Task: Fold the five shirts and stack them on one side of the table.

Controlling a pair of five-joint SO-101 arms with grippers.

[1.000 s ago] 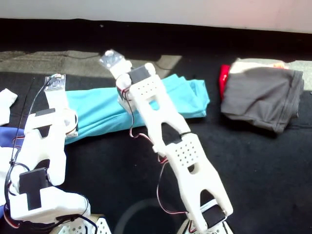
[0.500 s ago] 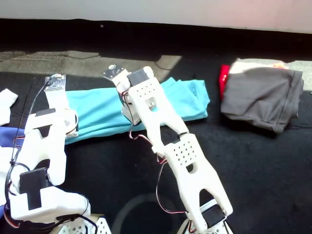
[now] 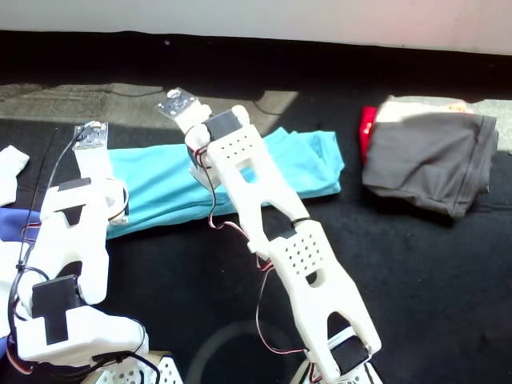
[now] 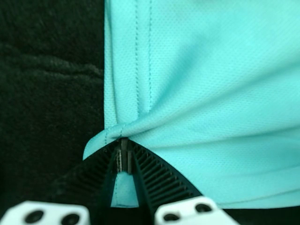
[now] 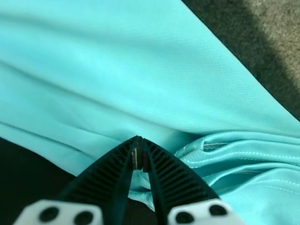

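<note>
The turquoise shirt (image 3: 304, 164) lies as a long, narrow band across the upper middle of the high view, on the black table covering (image 3: 416, 272). It looks to be a thin, fine-mesh sports knit: light, limp, probably a little slick. My guess is it will sag between any two pinch points and shed its fold if only the top layer is caught. The safest holds would be at the stitched hems and edges, taking every layer at once.

That is about where the tools sit. In the left wrist view the left gripper (image 4: 123, 147) is clenched on a small peak of cloth right at the shirt's seamed edge, with the fabric (image 4: 211, 70) fanning up and to the right. In the right wrist view the right gripper (image 5: 137, 152) is closed on a tuck of fabric in the middle of the band, with bunched hems just to its right.

At the right of the high view a folded grey shirt (image 3: 432, 160) lies on a red one (image 3: 367, 128), well apart from the turquoise shirt.
</note>
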